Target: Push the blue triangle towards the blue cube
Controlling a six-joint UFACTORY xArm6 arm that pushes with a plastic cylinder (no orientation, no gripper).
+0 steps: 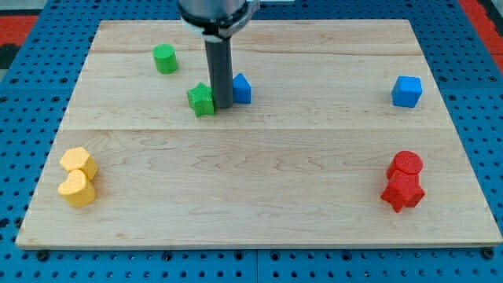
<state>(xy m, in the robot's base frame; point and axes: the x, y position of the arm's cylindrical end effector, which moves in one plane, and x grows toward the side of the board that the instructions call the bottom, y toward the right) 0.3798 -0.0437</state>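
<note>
The blue triangle point(241, 89) lies on the wooden board at the upper middle, partly hidden by my rod. The blue cube point(406, 91) sits far to the view's right at about the same height. My tip point(222, 106) rests on the board right at the blue triangle's left side, between it and a green block point(202, 100). The tip seems to touch both, but I cannot be sure.
A green cylinder point(164, 59) stands at the upper left. Two yellow blocks point(78, 163) point(76, 189) sit at the lower left. Two red blocks point(405, 165) point(402, 191) sit at the lower right. The board point(259, 204) lies on a blue pegboard.
</note>
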